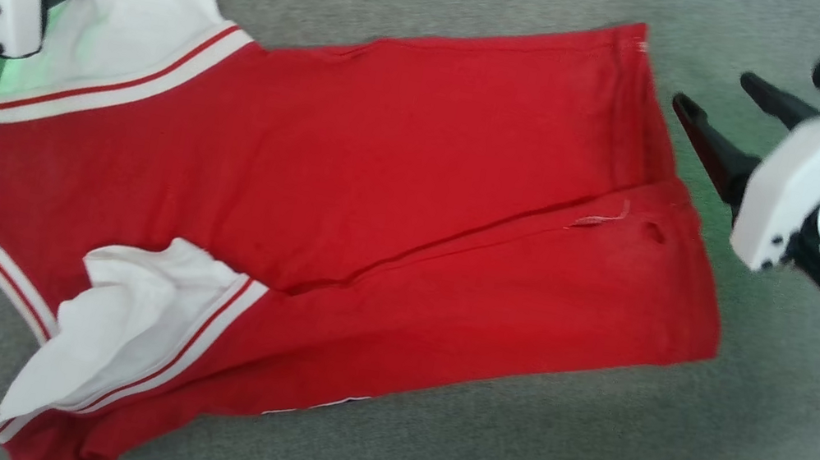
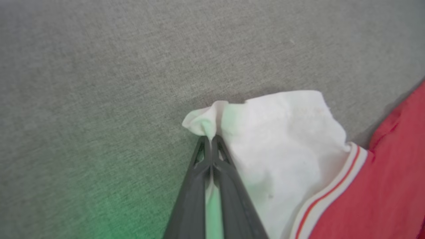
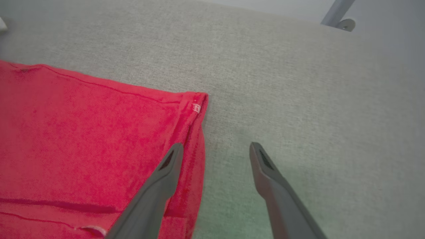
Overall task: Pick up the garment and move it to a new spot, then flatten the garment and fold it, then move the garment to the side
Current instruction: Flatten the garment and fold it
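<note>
Closest in, the left gripper (image 2: 211,141) has its two dark fingers pressed together on a pinch of the white sleeve (image 2: 282,139) at the far left corner of the garment (image 1: 386,176). It lies spread across the grey cloth-covered table (image 1: 464,456), red side up with a long diagonal crease, and the second sleeve (image 1: 130,308) is folded onto the body. At the hem corner the right gripper (image 3: 215,146) hovers, fingers wide apart and holding nothing, one over red cloth and one over bare table.
</note>
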### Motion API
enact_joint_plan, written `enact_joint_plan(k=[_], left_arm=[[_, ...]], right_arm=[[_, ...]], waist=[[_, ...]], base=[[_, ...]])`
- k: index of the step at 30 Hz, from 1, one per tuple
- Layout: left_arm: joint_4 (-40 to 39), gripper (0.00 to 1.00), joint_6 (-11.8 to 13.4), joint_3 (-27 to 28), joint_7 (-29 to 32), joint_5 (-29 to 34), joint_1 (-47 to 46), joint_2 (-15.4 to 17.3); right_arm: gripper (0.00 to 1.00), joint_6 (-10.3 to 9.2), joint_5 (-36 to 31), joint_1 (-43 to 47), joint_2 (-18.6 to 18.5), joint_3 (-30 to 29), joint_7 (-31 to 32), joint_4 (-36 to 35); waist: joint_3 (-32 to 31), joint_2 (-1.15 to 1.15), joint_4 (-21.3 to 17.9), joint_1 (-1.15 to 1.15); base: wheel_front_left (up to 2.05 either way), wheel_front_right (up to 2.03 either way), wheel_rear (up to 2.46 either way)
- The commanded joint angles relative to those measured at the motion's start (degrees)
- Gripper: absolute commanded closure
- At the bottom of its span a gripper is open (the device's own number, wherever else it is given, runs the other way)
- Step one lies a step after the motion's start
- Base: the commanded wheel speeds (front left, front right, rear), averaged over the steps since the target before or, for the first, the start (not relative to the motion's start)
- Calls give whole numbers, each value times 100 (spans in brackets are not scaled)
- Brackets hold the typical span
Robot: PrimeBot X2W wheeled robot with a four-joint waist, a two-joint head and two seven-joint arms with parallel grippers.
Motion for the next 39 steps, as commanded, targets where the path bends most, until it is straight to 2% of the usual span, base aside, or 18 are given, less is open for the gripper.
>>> enact_joint_plan(k=[1,11,12,13,14,21,26,30,39], left_arm=[[-65,100,-27,-39,-68,13,-59,-85],[-291,100,-21,-171,-293,9,-245,-317],[-307,100,-21,-180,-328,-5,-253,-325],[-332,100,-22,-192,-355,-24,-253,-341],[-370,100,-22,-201,-400,-49,-248,-367],[-581,100,-22,-146,-965,-240,-25,-513],[-1243,100,-22,-187,-1629,-319,323,-434],[-2115,100,-22,-215,-2205,-439,741,-162],[-3896,100,-21,-524,-3550,-508,2199,949]], right_arm=[[0,-3,224,-376,16,202,213,181],[1,-4,872,-1491,123,1070,907,1474],[51,-4,920,-1530,124,1122,863,1541],[79,-4,979,-1554,118,1144,807,1608],[100,-4,969,-1591,84,1182,736,1680],[100,-4,1029,-1578,-85,1171,-21,1922],[100,-4,1125,-1223,-295,1245,-421,1804],[100,-4,1171,-779,-559,1264,-587,1508],[100,-4,1243,684,-1231,898,-645,601]], waist=[[113,0,172,0],[300,0,482,0],[303,0,495,0],[302,0,510,0],[295,0,533,0],[-14,0,736,0],[-495,0,974,0],[-830,0,1186,0],[-1349,0,1574,0]], base=[[0,0,0],[0,0,0],[0,0,0],[0,0,0],[0,0,0],[0,0,0],[0,0,0],[0,0,0],[0,0,0]])
